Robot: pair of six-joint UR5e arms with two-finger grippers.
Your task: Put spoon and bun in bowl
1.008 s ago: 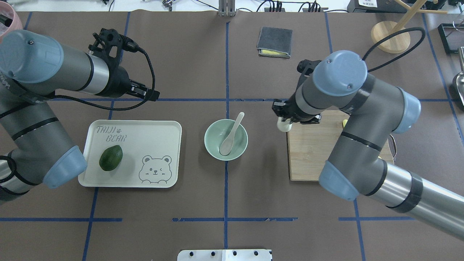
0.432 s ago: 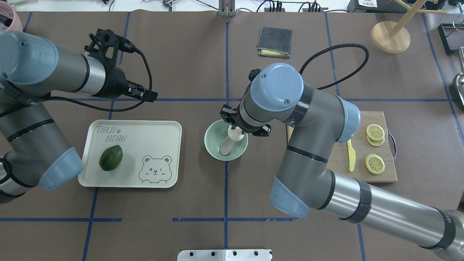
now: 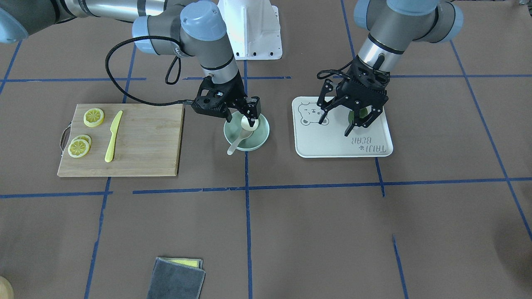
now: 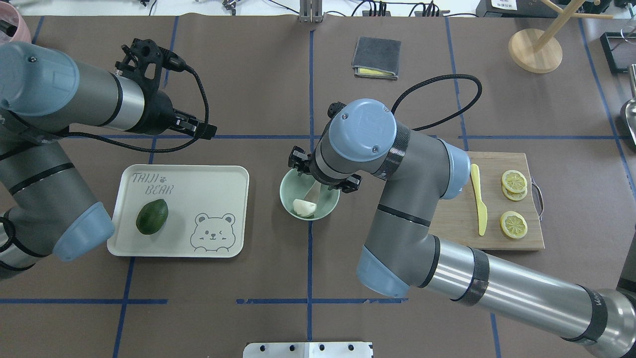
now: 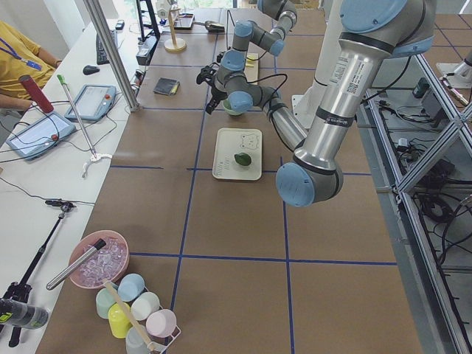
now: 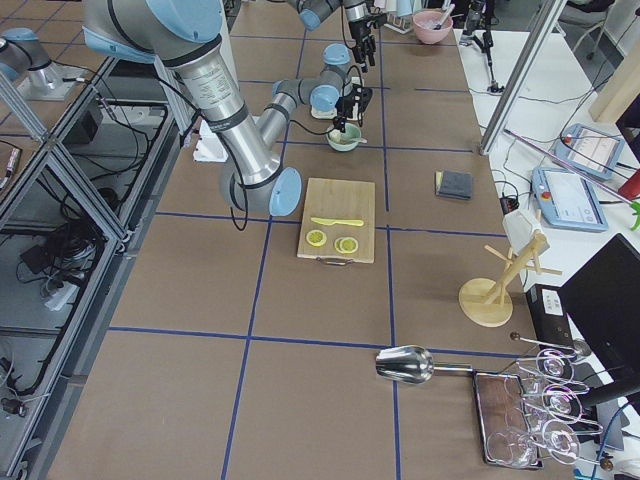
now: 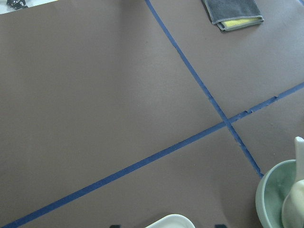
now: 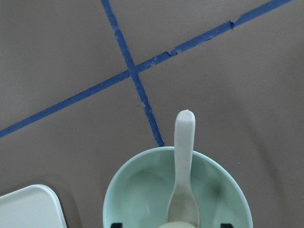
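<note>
My right gripper [image 3: 241, 118] hangs spread wide over the mint-green bowl [image 4: 285, 198]. The bun [image 4: 303, 207] lies inside on the spoon [image 8: 184, 156], so placing looks done. Next I'd lift straight up, clear of the spoon's handle, while my left gripper [image 3: 333, 128] hangs open-fingered above the bear tray [image 4: 218, 174].

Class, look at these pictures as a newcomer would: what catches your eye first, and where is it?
The right pincer hangs open over the pale green bowl at the table's middle, with a white bun and a cream spoon inside it. The left pincer hovers open by a bear-print tray that holds an avocado. On the robot's right, a wooden board carries lemon slices and a yellow knife.
</note>
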